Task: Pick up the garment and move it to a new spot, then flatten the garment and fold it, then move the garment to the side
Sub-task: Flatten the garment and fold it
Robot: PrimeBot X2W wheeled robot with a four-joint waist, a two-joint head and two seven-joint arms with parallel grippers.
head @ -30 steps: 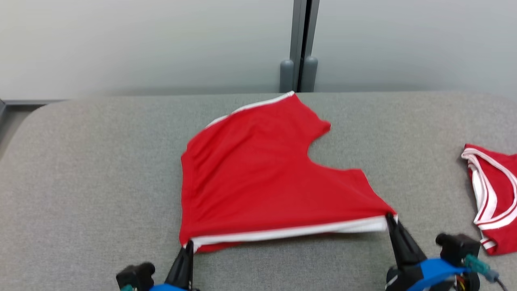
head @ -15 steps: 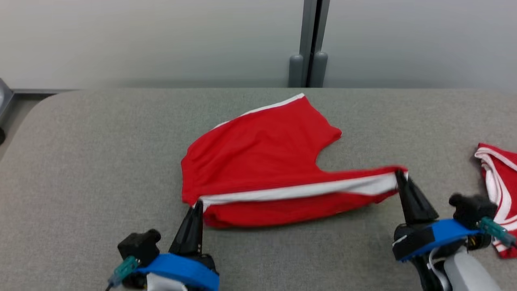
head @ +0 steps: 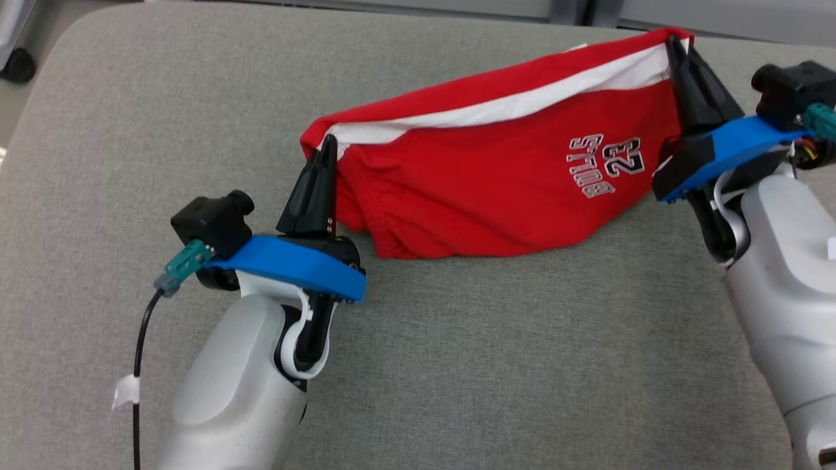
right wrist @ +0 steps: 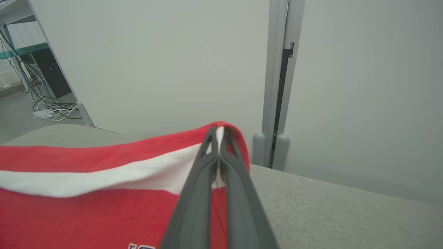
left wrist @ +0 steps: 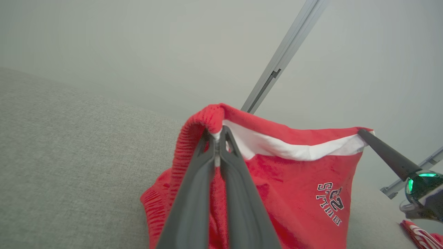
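Observation:
The garment (head: 496, 176) is a pair of red shorts with a white band and a small printed number. It hangs by its banded edge, stretched between both grippers, with its lower part resting on the grey padded table (head: 457, 365). My left gripper (head: 328, 140) is shut on the band's left corner. My right gripper (head: 673, 40) is shut on the right corner, held farther back. In the left wrist view the garment (left wrist: 294, 180) drapes from the left gripper (left wrist: 217, 131), and the other arm's finger pinches its far corner. The right wrist view has the right gripper (right wrist: 218, 129) pinching the white band of the garment (right wrist: 86, 211).
A second red and white garment (left wrist: 420, 237) lies on the table to the right, seen in the left wrist view. A pale wall with a grey vertical post (right wrist: 277, 79) stands behind the table. The table's left rounded corner (head: 59, 39) is near the floor.
Both grippers have lifted the banded edge up and carried it away from me, turning the garment over so its printed side shows. The head camera has tilted down.

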